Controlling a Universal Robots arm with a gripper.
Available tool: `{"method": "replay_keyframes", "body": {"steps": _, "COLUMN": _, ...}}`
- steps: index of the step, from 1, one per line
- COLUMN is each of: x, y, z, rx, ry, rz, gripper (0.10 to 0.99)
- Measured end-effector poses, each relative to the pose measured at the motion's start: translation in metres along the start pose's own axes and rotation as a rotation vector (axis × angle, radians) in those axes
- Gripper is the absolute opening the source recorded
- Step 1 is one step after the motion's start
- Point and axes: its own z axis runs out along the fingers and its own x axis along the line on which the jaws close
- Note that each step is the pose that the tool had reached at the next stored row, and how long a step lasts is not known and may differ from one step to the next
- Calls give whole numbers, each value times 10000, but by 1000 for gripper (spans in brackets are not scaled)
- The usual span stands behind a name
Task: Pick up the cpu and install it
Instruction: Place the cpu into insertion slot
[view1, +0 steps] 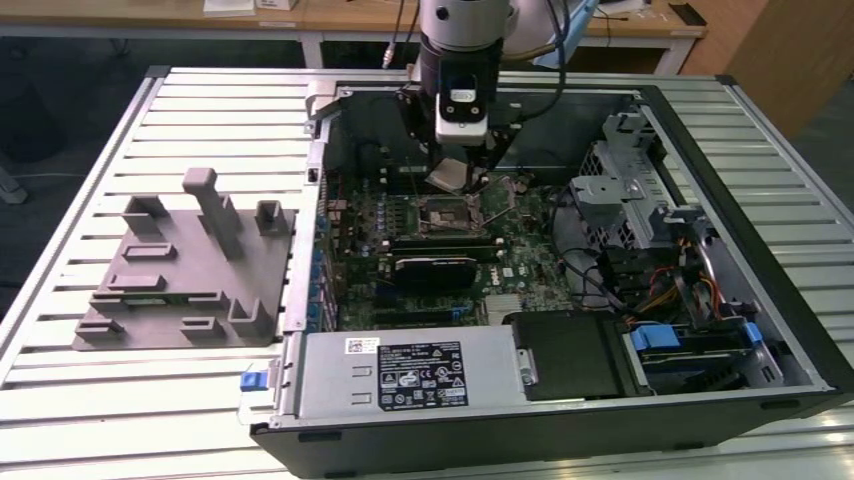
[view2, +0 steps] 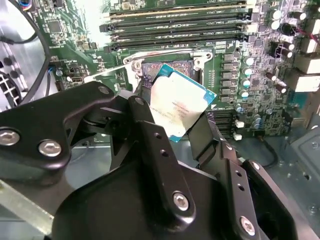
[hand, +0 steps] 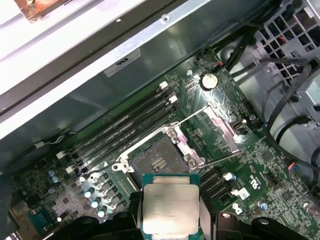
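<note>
Tool of matte black metal links clamped on the cpu, flat square chip, dull silver top, thin teal rim, tilted above the open metal-framed socket, green motherboard.

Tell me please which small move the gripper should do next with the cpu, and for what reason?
Probably a small shift to bring the cpu squarely over the socket. The gripper is shut on the cpu, held above the board. The socket lies open and empty, its frame lifted. In both wrist views the cpu sits off the socket's centre.
</note>
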Motion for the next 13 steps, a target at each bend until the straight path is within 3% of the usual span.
{"method": "replay_keyframes", "body": {"steps": 13, "x": 0, "y": 0, "z": 3, "rx": 41, "ry": -51, "rz": 1195, "gripper": 541}}
